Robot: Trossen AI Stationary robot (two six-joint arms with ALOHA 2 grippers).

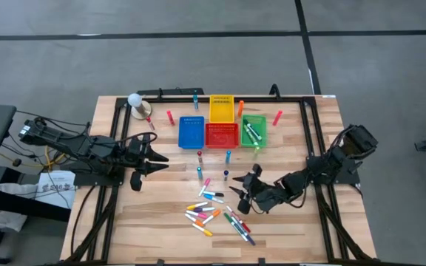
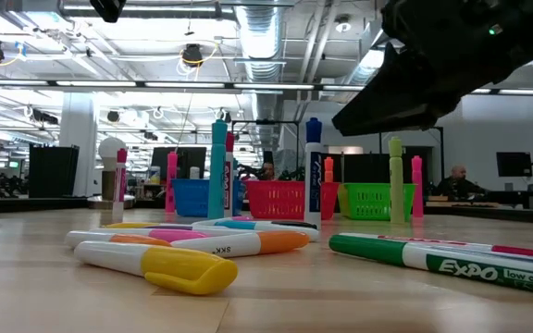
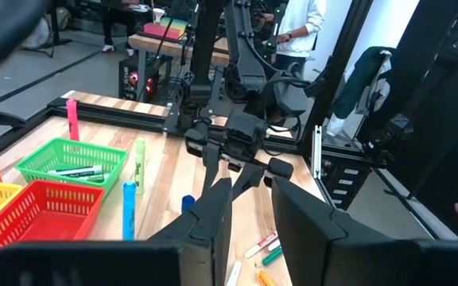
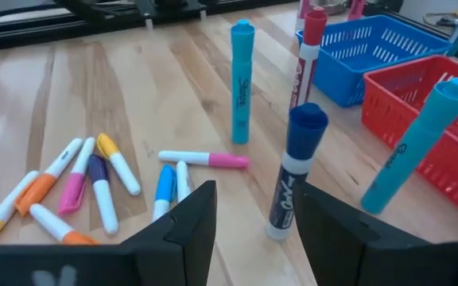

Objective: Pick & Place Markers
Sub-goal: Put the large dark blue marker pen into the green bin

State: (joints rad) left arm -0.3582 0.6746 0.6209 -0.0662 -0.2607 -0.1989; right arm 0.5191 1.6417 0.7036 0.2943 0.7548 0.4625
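Two dark jointed robot arms

Left arm (image 1: 87, 151) is black, with loose black cables and one yellow cable trailing; right arm (image 1: 324, 171) is matte black, each ending in two blunt angular fingers (image 4: 185, 226).

On the green-capped marker (image 2: 452, 264) lying at the front of the low view we read "EXPO" in white, followed by "low odor". The white barrel of the orange-capped marker (image 2: 239, 244) beside it carries a short run of dark letters, but we cannot make them out reliably. In the right wrist view, the upright turquoise highlighter (image 4: 242, 83) bears "Sharpie" running along its barrel. The blue-capped marker (image 4: 291, 176) standing nearest shows "EXPO" along its white barrel. The red-capped marker (image 4: 308, 54) behind it has red lettering on its barrel that we cannot read with certainty.
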